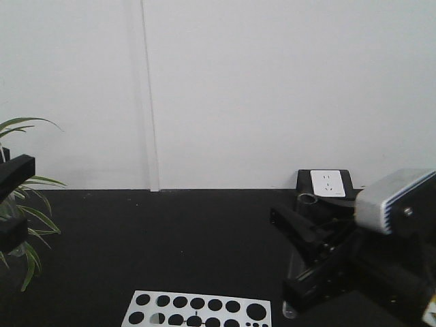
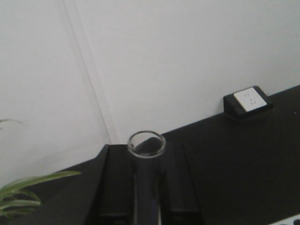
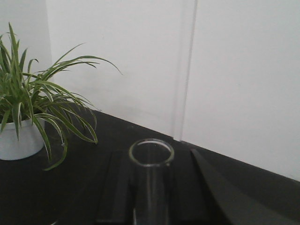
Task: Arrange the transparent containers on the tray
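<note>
In the left wrist view a clear glass test tube (image 2: 145, 180) stands upright between the black fingers (image 2: 117, 180) of my left gripper (image 2: 146, 159), which is shut on it; its open rim rises above the fingertips. The right wrist view shows a second clear test tube (image 3: 151, 197), open rim up, with my right gripper (image 3: 152, 174) shut on it. In the front view the right gripper (image 1: 294, 228) hangs above the black table at the right, and only a black part of the left arm (image 1: 15, 170) shows at the left edge. The yellow tray is out of view.
A white rack plate with round holes (image 1: 197, 310) lies at the table's front middle. A black box with a white socket (image 1: 330, 184) stands against the wall at the back right. A potted green plant (image 3: 21, 112) stands at the left. White wall behind.
</note>
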`<state>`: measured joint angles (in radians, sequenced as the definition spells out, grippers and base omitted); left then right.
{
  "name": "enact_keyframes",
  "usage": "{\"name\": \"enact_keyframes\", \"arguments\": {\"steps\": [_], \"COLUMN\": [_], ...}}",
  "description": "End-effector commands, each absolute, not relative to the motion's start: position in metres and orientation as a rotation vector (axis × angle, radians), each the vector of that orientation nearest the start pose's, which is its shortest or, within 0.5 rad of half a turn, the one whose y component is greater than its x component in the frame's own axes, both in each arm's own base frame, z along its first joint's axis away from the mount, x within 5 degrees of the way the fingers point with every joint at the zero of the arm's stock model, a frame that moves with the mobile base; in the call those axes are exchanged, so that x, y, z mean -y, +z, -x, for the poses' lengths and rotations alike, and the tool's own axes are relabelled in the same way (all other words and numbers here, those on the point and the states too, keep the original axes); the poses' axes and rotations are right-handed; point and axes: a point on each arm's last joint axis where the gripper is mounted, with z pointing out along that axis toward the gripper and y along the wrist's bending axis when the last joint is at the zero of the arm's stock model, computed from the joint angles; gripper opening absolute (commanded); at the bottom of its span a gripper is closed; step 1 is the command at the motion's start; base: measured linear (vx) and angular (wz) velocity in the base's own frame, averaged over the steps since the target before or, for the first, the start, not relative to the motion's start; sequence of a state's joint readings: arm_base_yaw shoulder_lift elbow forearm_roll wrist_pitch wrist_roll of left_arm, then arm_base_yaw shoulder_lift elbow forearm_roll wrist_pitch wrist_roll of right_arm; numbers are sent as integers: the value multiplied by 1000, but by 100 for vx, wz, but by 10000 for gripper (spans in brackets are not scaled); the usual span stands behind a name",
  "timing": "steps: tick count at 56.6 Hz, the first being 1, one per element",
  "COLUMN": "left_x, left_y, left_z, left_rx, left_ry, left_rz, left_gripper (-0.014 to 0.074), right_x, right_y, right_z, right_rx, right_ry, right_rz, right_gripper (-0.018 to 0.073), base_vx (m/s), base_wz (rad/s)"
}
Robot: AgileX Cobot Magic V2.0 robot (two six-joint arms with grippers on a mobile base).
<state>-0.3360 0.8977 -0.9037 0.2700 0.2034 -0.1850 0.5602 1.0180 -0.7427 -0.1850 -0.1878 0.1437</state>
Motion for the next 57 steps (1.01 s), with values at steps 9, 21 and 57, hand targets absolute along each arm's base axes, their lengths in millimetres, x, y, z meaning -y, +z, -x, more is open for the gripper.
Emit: {"name": "enact_keyframes", "arguments": {"steps": [9, 21, 57], "left_x": [59, 61, 61], "left_y": [410, 410, 417], "left_z": [-175, -156, -142], "left_rx": [-1711, -1763, -1722], "left_ry": [-266, -380, -429], "left_rz": [-216, -238, -274], "left_gripper": [0, 0, 0], "right_x": [-89, -67, -62], "right_y": [402, 409, 412], "right_z": [-146, -116, -108], "right_rx": [-1535, -1551, -1537], "right_ry": [389, 368, 366], "right_rz": [452, 434, 427], "right_gripper": [-9, -9, -9], "base_vx": [0, 0, 0], "base_wz": [0, 0, 0]}}
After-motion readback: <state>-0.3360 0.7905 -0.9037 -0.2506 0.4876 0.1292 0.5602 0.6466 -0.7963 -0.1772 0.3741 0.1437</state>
